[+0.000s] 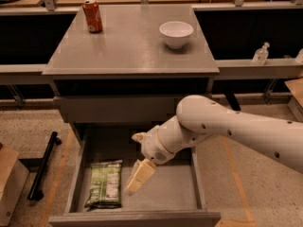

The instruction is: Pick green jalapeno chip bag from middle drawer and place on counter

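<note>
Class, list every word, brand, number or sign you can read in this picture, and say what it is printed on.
No text can be read.
The red can on the counter: markings blurred.
The green jalapeno chip bag in the middle drawer: white label patch, print too small.
The pincer, over the drawer floor beside the bag: no marking visible.
</note>
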Controlling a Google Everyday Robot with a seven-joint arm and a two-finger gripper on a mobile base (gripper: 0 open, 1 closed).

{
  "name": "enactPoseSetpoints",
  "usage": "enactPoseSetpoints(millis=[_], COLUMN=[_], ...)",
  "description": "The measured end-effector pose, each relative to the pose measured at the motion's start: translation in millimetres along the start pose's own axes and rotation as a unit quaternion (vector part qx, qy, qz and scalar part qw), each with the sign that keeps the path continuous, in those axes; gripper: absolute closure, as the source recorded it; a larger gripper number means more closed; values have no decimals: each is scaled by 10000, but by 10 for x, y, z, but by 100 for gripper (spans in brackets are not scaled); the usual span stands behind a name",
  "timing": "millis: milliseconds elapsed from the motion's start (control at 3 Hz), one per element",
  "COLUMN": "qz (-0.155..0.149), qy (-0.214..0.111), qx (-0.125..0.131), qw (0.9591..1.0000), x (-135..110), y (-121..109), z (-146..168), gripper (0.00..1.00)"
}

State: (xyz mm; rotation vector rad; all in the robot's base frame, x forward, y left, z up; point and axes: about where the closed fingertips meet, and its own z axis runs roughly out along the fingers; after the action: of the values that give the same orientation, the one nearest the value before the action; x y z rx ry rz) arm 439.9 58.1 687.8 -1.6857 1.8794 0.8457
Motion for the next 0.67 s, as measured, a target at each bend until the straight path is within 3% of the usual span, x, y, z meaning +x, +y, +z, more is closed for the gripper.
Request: enactPoseSetpoints(millis=[333,667], qz=[61,91], qy=[-70,-257], qx=[34,-94], qw=[10000,9996], x=[27,24], y=[-60,-118], z=[75,262], gripper=[0,0])
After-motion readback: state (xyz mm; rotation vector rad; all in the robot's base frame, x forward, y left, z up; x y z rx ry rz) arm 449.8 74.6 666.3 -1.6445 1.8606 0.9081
